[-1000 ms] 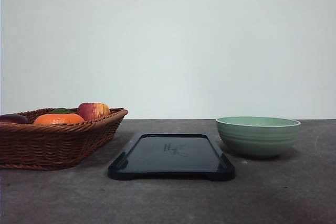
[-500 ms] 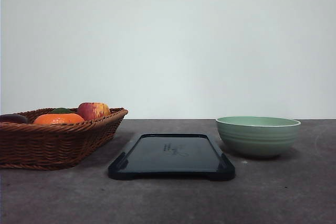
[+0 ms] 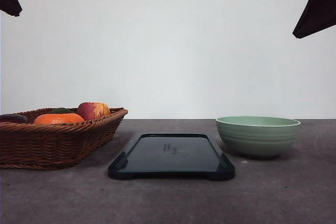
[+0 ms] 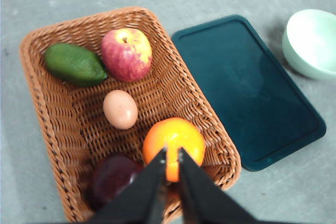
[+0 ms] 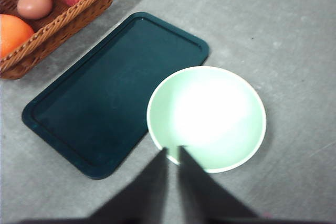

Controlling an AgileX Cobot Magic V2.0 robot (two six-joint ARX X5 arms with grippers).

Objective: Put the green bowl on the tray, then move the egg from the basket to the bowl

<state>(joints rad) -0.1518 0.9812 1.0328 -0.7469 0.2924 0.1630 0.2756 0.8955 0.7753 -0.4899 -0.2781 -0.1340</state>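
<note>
I'm at the very start of the first step: the green bowl [image 3: 258, 136] sits on the table just to the right of the tray [image 3: 171, 157], not on it. From the right wrist view, my right gripper [image 5: 172, 153] hangs above the bowl's near rim with its jaws nearly together and holding nothing. My next move, as I judge it, calls for spreading those jaws, dropping one finger inside the rim and one outside, pinching the wall, then lifting the bowl across onto the tray, which looks bare and ready.

My left gripper [image 4: 171, 155] hovers over the basket [image 4: 50, 119], left of the tray, jaws almost shut and empty. The egg [image 4: 120, 109] lies in the basket's middle, between the apple [image 4: 126, 53] and the orange [image 4: 174, 139], with an avocado [image 4: 74, 64] beside the apple.

From the front, the basket wall hides the egg, and I see just dark corners of both arms at the top edges. A dark reddish thing [image 4: 113, 178] under my left fingers is partly covered; I can't name it
</note>
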